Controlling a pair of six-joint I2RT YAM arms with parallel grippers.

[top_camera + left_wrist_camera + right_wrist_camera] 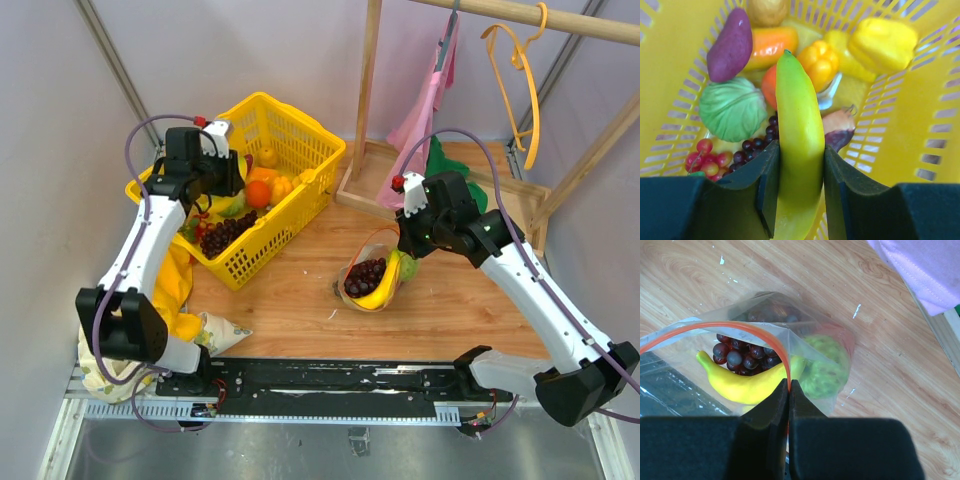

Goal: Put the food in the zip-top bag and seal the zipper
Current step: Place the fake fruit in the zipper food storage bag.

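Note:
My left gripper (801, 165) is shut on a yellow-green banana (799, 125) over the yellow basket (300, 150). Below it lie a green cabbage (732, 107), a purple piece (731, 45), a yellow-orange pepper (820, 62), dark grapes (757, 142) and red berries (707, 160). My right gripper (789, 387) is shut on the red zipper (740, 326) of the zip-top bag (837, 347) and holds its mouth open. In the bag lie a banana (740, 385), dark grapes (742, 356) and a green piece (825, 370). The bag (375, 275) sits mid-table in the top view.
A wooden rack (372, 90) with pink cloth (425, 110) and an orange hanger (525, 80) stands at the back right. A yellow-patterned cloth bundle (180, 290) lies by the left arm's base.

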